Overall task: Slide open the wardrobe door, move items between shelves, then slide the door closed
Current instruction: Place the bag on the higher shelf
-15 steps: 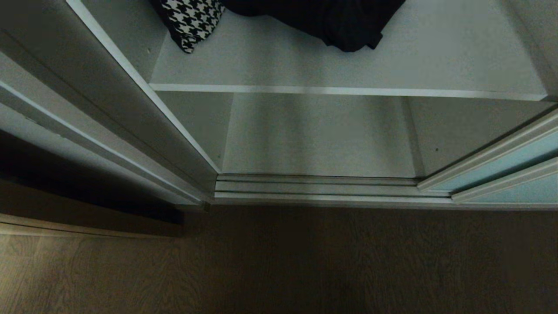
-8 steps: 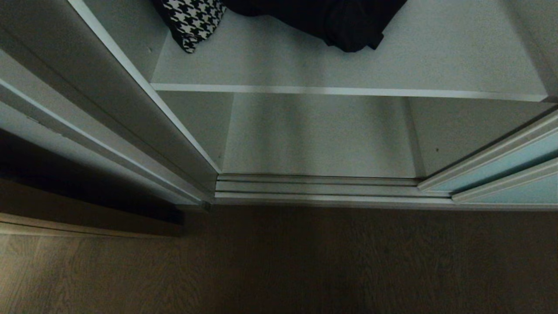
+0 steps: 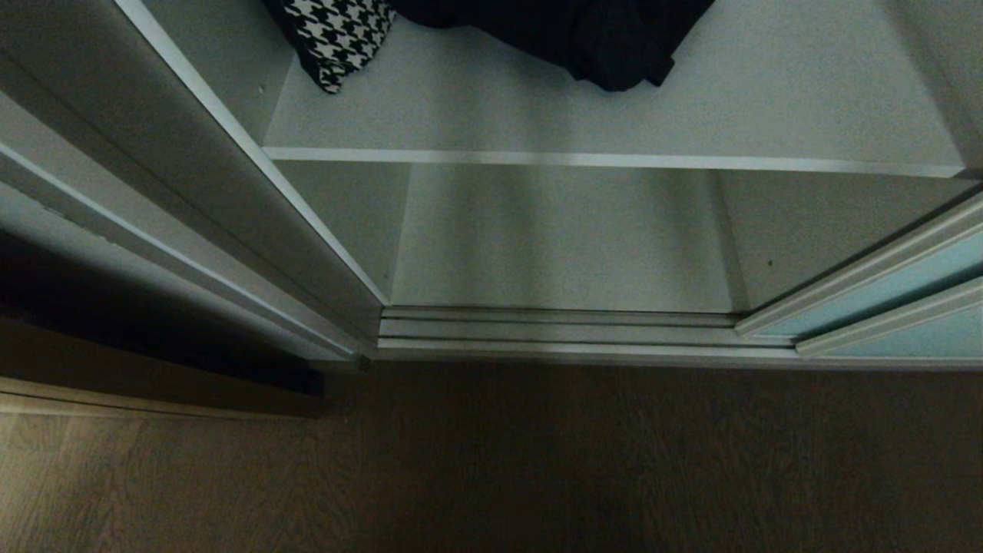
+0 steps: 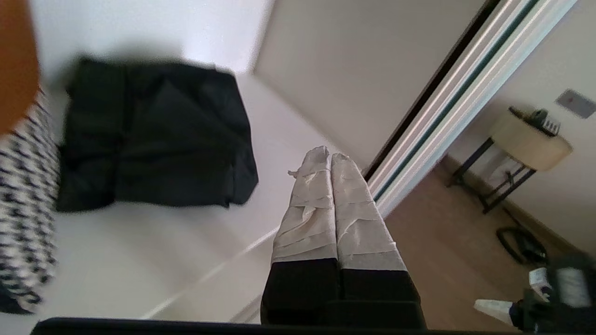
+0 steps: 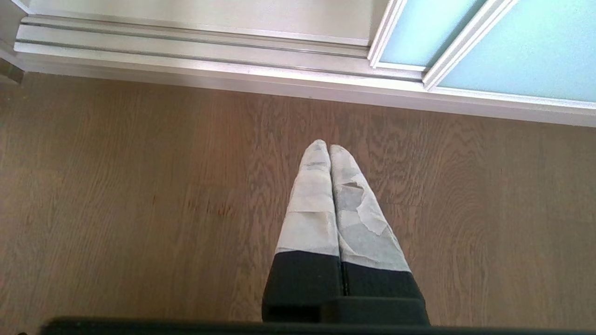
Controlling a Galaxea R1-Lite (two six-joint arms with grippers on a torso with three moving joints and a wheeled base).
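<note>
The wardrobe stands open. Its sliding wardrobe door (image 3: 883,296), pale blue glass in a silver frame, sits at the right, also seen as the door (image 5: 512,46) and as the door's edge (image 4: 465,93). A folded black garment (image 3: 584,38) lies on the upper shelf (image 3: 691,115), beside a black-and-white houndstooth item (image 3: 338,34). The lower shelf (image 3: 561,246) is bare. My left gripper (image 4: 330,156) is shut and empty, over the shelf's front edge, apart from the black garment (image 4: 153,135). My right gripper (image 5: 328,148) hangs shut and empty above the floor. Neither gripper shows in the head view.
The door track (image 3: 561,330) runs along the wardrobe's base above the brown wood floor (image 3: 537,461). A dark-legged side table with small items on it stands by the wall past the door. An orange thing (image 4: 14,60) hangs beside the houndstooth item (image 4: 23,209).
</note>
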